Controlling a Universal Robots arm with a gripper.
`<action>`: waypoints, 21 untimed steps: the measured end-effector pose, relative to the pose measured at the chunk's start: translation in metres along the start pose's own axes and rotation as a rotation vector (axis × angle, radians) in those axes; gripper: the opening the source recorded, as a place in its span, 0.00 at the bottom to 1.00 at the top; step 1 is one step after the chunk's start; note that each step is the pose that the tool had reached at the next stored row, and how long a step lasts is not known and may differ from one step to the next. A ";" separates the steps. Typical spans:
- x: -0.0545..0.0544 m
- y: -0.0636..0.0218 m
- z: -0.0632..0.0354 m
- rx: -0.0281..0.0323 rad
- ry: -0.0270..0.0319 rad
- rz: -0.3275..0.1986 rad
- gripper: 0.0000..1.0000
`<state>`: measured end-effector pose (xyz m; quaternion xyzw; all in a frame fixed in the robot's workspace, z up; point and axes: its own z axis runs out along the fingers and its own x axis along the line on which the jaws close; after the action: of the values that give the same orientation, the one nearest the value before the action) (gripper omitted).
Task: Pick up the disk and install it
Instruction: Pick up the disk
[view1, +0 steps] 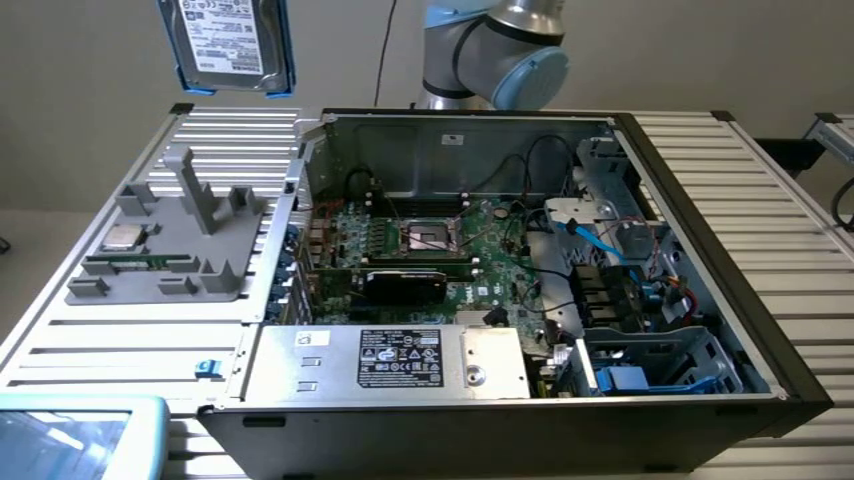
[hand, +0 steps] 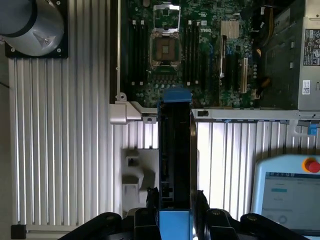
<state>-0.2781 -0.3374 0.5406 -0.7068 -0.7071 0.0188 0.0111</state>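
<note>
My end effector (hand: 176, 202) is clamping the disk (hand: 175, 145) edge-on by its blue frame (hand: 175, 95), holding it high above the ribbed bench (hand: 60, 125). Beyond, the computer case (view1: 454, 150) is standing open; I'm judging a slipping grip on that narrow frame could drop it onto the motherboard (view1: 514, 255).

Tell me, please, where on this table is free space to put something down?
Free: the ribbed table on the exterior view's right of the computer case, and the strip between the grey tray and the pendant. Crowded: inside the case, around the motherboard and cables. The claw holds the disk.
</note>
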 end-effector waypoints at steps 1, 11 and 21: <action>-0.002 0.0027 -0.0001 -0.0001 0.0000 0.000 0.37; -0.022 0.0318 -0.0011 -0.0001 0.0001 0.000 0.37; -0.034 0.0628 -0.0023 0.0000 -0.0027 0.000 0.37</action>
<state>-0.2152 -0.3714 0.5406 -0.7068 -0.7070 0.0197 0.0101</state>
